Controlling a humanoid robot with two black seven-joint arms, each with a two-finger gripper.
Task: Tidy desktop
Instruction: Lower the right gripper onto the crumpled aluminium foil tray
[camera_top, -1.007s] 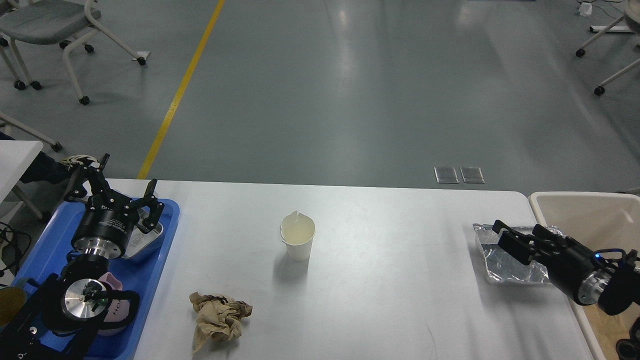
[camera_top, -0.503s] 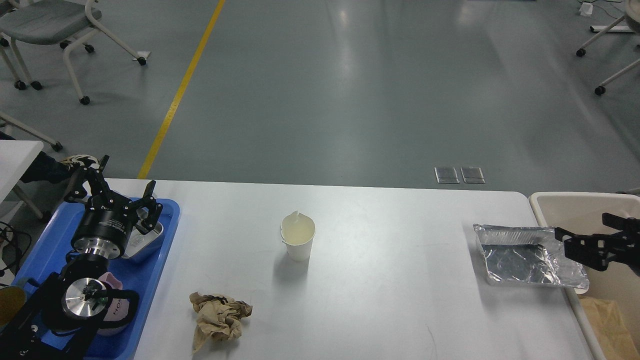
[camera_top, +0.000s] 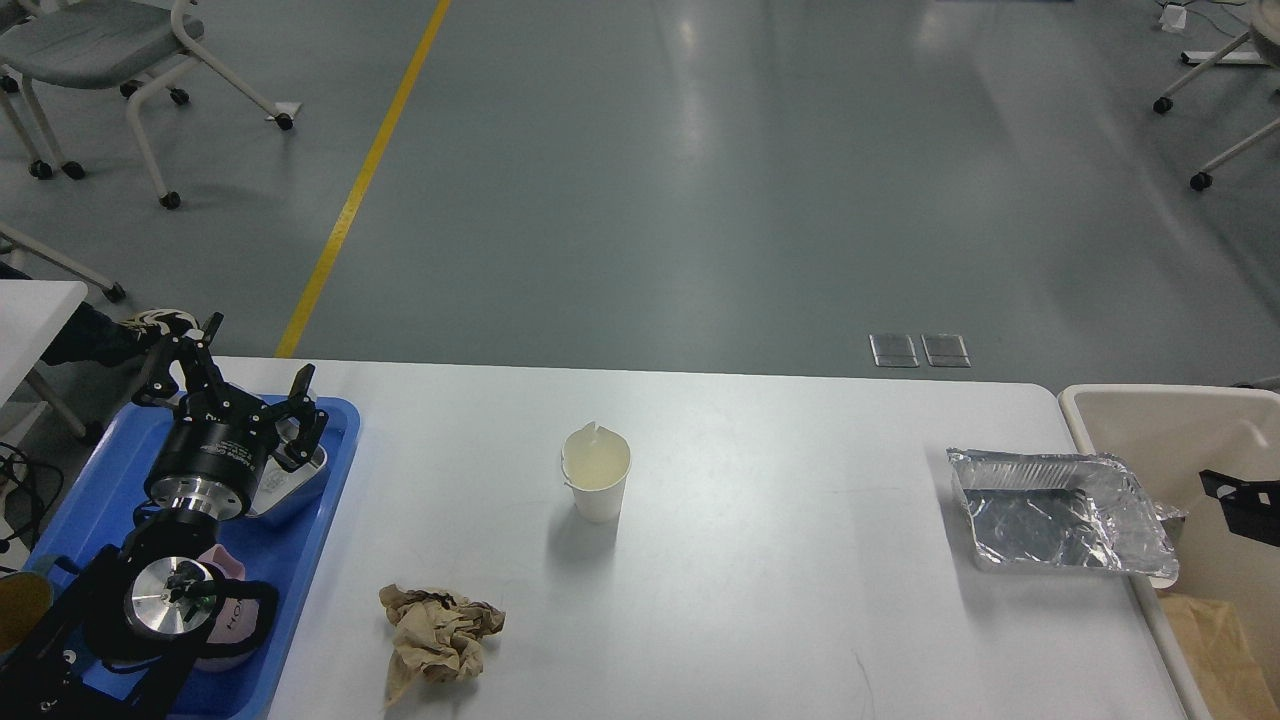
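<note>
The white desktop (camera_top: 780, 610) carries a white paper cup (camera_top: 597, 478) standing upright at its middle, a crumpled brown paper wad (camera_top: 435, 640) near the front left, and an empty foil tray (camera_top: 1060, 512) at the right edge. My left gripper (camera_top: 240, 385) is open and hangs over the blue tray (camera_top: 310, 560), above a small metal dish (camera_top: 292, 487). Only a black tip of my right gripper (camera_top: 1240, 500) shows at the right edge, over the beige bin (camera_top: 1150, 420), apart from the foil tray.
A pink cup (camera_top: 228, 620) lies in the blue tray under my left arm. Brown paper (camera_top: 1215, 650) lies inside the beige bin. Office chairs stand on the grey floor beyond the table, far left and far right.
My right gripper has drawn back to the right, off the foil tray and nearly out of view. The foil tray stays at the table's right edge. The left arm has hardly moved.
</note>
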